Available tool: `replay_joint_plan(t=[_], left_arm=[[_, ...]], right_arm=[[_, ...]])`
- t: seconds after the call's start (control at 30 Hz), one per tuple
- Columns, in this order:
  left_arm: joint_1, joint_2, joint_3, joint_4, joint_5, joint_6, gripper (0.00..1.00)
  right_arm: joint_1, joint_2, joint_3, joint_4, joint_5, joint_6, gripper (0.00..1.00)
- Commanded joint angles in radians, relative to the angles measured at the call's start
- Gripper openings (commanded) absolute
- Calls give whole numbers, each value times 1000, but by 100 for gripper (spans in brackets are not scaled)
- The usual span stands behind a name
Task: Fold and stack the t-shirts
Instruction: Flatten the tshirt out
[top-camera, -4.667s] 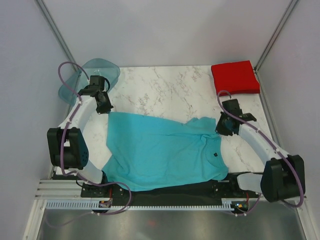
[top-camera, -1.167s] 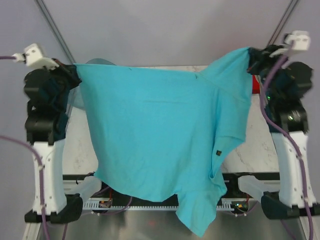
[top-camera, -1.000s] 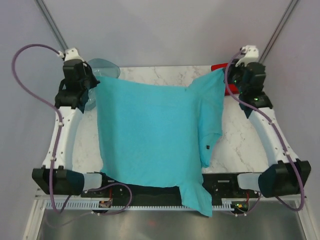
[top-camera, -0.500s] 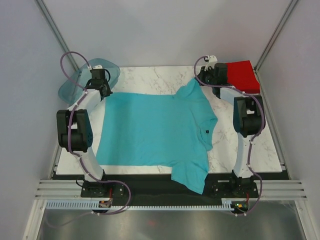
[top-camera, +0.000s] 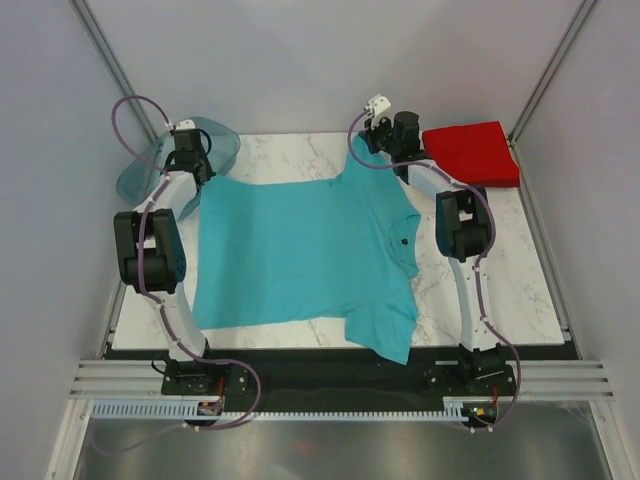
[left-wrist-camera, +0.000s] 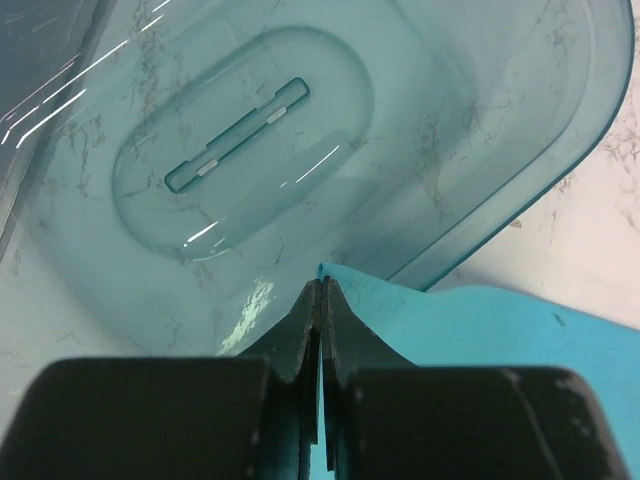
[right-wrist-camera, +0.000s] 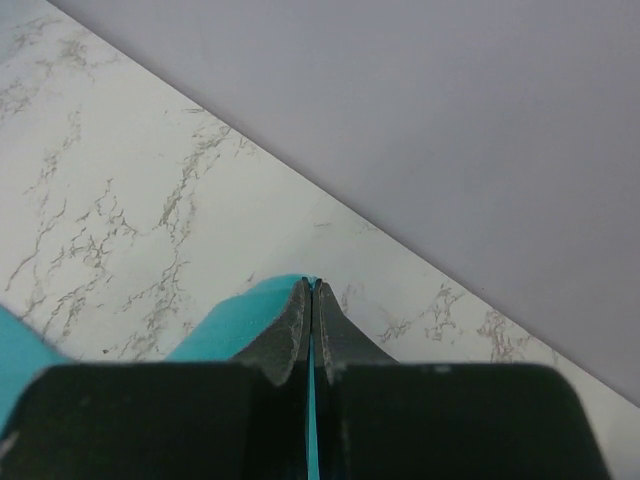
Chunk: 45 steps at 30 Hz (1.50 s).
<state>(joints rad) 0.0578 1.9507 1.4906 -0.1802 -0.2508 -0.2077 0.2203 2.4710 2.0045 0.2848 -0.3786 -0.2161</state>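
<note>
The turquoise t-shirt (top-camera: 300, 250) lies spread flat on the marble table (top-camera: 500, 270), one sleeve hanging over the near edge. My left gripper (top-camera: 193, 172) is shut on its far left corner (left-wrist-camera: 350, 285), just over the teal tray. My right gripper (top-camera: 366, 143) is shut on the far right sleeve corner (right-wrist-camera: 262, 300), near the back wall. Between each pair of fingers a thin strip of turquoise cloth shows. The red t-shirt (top-camera: 470, 153) sits folded as a square at the back right corner.
A translucent teal plastic tray (top-camera: 150, 165) lies at the back left corner, right under my left gripper (left-wrist-camera: 318, 285). Grey walls close in the table at the back and sides. The arm bases stand on a black strip at the near edge.
Both arms came down from holding the turquoise shirt up in the air and stretched to the far edge, laying it flat. In the last half second the right gripper drew its corner left.
</note>
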Motion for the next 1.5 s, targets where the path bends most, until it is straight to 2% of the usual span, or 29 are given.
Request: replay_joint_plan(t=[0.0, 0.23, 0.43, 0.63, 0.77, 1.0, 1.47], left_arm=[[7, 19, 50, 47, -41, 51, 2], [20, 28, 69, 47, -36, 48, 2], [48, 4, 59, 48, 21, 2, 2], [50, -50, 28, 47, 44, -16, 2], [50, -177, 5, 45, 71, -38, 2], [50, -552, 16, 45, 65, -94, 2], [50, -1048, 23, -8, 7, -153, 2]], right_arm=[[8, 46, 62, 50, 33, -100, 0], [-2, 16, 14, 97, 83, -69, 0], [-22, -66, -99, 165, 90, -54, 0], [-33, -182, -199, 137, 118, -29, 0], [-33, -404, -315, 140, 162, -23, 0], [-33, -795, -394, 77, 202, 11, 0], [-35, -1408, -484, -240, 170, 24, 0]])
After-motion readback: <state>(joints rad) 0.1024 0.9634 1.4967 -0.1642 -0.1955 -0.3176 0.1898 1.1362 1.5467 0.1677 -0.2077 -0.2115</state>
